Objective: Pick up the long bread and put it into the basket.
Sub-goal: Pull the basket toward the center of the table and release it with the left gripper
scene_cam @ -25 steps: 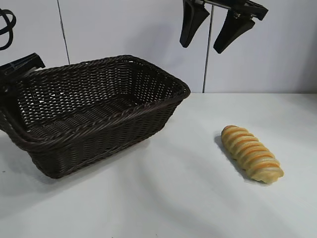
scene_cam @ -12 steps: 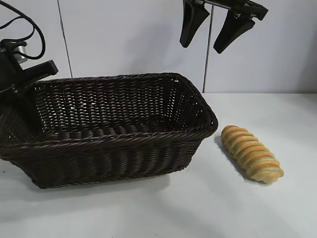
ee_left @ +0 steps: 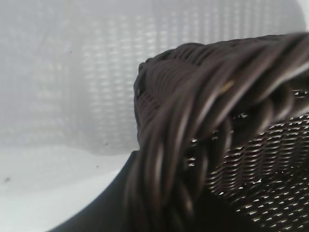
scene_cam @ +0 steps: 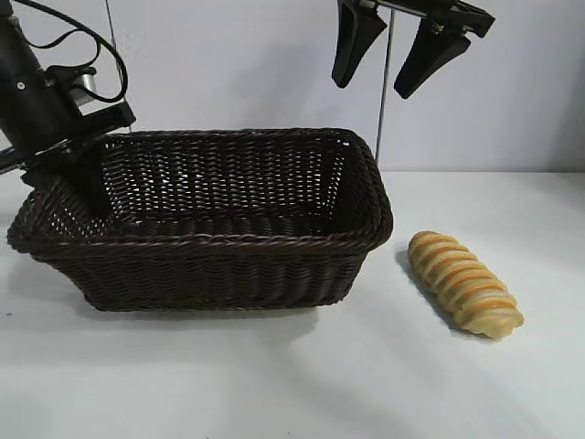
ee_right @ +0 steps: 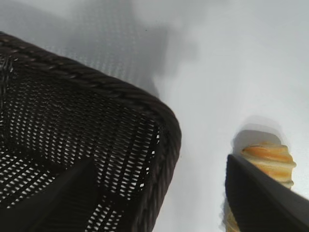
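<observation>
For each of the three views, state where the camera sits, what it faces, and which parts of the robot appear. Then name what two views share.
Exterior view: in front of the table, roughly level, facing the basket, the long bread, the left gripper clamped on the basket's rim, and the open right gripper above.
Left wrist view: on the left wrist, pressed close to the braided rim; a dark finger edge shows.
Right wrist view: on the right wrist, looking down; both fingers show.
Shared: right wrist and exterior views show bread and basket.

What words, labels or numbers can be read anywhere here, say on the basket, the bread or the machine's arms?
None: no view shows any text.
The basket is bare dark wicker.
The long bread carries only its orange-brown stripes.
The left gripper at the basket's rim and the right gripper hanging above are plain black, with no markings.
</observation>
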Controlling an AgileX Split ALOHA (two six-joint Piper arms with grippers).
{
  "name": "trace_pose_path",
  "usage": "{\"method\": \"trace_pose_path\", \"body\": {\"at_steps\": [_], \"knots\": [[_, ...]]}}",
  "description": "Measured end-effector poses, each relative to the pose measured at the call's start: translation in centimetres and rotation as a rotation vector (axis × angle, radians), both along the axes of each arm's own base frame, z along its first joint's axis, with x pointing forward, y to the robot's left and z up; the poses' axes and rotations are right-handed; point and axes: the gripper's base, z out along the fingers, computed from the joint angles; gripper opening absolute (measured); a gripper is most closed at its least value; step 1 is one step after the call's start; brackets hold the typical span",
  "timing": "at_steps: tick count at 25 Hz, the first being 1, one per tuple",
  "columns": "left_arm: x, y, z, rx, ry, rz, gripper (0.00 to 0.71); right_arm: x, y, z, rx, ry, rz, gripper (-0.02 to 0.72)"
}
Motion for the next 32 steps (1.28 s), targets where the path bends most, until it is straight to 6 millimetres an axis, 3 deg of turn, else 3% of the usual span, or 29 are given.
{"method": "trace_pose_path", "body": {"at_steps": [6, 25, 28, 32], "knots": [[0.19, 0.0, -0.89, 0.003, 0.004, -0.001, 0.102, 0.0, 0.0, 0.0, 0.0, 0.0, 0.0, 0.54], [0.46, 0.01, -0.86, 0.005, -0.023, 0.006, 0.104, 0.0, 0.0, 0.0, 0.0, 0.0, 0.0, 0.54], [0.25, -0.03, -0.83, 0.0, -0.001, -0.001, 0.182, 0.0, 0.0, 0.0, 0.0, 0.0, 0.0, 0.54], [0.19, -0.14, -0.75, -0.013, 0.008, 0.001, 0.452, 0.0, 0.0, 0.0, 0.0, 0.0, 0.0, 0.54]]}}
